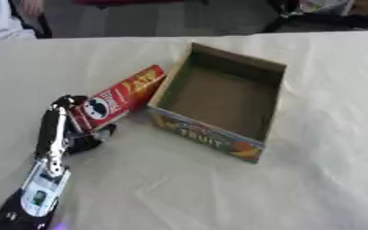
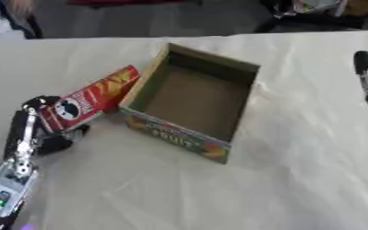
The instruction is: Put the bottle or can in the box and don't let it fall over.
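A red tube-shaped can (image 1: 120,96) lies tilted on its side, its far end next to the left wall of the box. My left hand (image 1: 59,128) comes in from the lower left with its fingers and thumb curled round the can's near end. The open cardboard box (image 1: 259,69), printed with "FRUIT" on its near side, stands at the table's middle with nothing inside. Only part of my right hand (image 2: 366,76) shows, at the right edge of the right eye view, well away from the box.
A cream cloth covers the table (image 1: 218,193). Beyond the far table edge there is a dark floor with people and dark equipment (image 1: 321,18).
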You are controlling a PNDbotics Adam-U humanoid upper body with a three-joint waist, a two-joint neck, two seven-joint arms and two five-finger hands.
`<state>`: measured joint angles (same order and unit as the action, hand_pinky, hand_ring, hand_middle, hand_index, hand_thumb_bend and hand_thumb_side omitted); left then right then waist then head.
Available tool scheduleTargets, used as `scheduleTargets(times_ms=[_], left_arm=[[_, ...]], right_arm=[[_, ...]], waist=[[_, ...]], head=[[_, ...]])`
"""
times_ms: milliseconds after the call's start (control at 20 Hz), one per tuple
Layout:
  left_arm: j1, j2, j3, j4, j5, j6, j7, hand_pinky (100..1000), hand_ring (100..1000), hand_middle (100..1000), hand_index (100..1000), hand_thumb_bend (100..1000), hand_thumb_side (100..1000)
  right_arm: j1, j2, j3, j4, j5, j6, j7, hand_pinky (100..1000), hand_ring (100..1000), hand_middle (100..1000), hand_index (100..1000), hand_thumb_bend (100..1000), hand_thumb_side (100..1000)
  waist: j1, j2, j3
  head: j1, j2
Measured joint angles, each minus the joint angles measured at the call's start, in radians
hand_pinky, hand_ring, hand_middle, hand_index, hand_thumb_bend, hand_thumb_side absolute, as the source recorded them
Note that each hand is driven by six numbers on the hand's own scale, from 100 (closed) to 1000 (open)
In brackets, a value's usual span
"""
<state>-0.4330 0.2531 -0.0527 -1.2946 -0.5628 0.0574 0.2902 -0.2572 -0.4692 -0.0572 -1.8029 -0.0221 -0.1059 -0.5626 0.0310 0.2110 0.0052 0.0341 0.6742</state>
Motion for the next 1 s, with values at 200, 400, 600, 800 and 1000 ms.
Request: scheduleTargets(times_ms=[200, 400, 600, 800, 1000], left_arm=[[0.000, 0.000, -0.001, 0.000, 0.013, 0.012, 0.009, 264, 856, 552, 395, 277, 100], [0.001, -0.004, -0.001, -0.001, 0.033, 0.022, 0.042, 237, 812, 509, 367, 232, 107], [0.008, -0.009, 0.000, -0.004, 0.075, 0.019, 0.122, 214, 779, 477, 337, 215, 109], [0.012, -0.009, 0.000, -0.022, 0.096, -0.001, 0.192, 206, 760, 464, 327, 210, 100], [0.012, -0.009, 0.000, -0.071, 0.097, -0.016, 0.225, 207, 747, 461, 326, 214, 100]], right_arm=[[0.000, 0.000, 0.000, 0.000, 0.000, 0.000, -0.002, 790, 811, 693, 812, 603, 334], [0.000, 0.000, 0.000, 0.000, -0.001, -0.002, -0.004, 790, 810, 693, 812, 602, 334], [0.000, 0.000, 0.000, -0.001, -0.002, -0.003, -0.006, 790, 810, 692, 811, 602, 334], [0.002, 0.000, 0.000, -0.006, -0.002, -0.003, -0.009, 790, 809, 692, 811, 602, 334], [0.002, 0.000, 0.000, -0.007, -0.002, -0.003, -0.013, 790, 809, 692, 811, 601, 333]], waist=[[0.001, 0.000, -0.001], [0.001, -0.001, -0.003], [0.000, -0.001, -0.003], [-0.001, -0.001, -0.003], [0.000, -0.001, -0.003]], head=[[0.000, 0.000], [0.000, 0.000], [-0.001, 0.000], [-0.002, 0.000], [-0.003, 0.000]])
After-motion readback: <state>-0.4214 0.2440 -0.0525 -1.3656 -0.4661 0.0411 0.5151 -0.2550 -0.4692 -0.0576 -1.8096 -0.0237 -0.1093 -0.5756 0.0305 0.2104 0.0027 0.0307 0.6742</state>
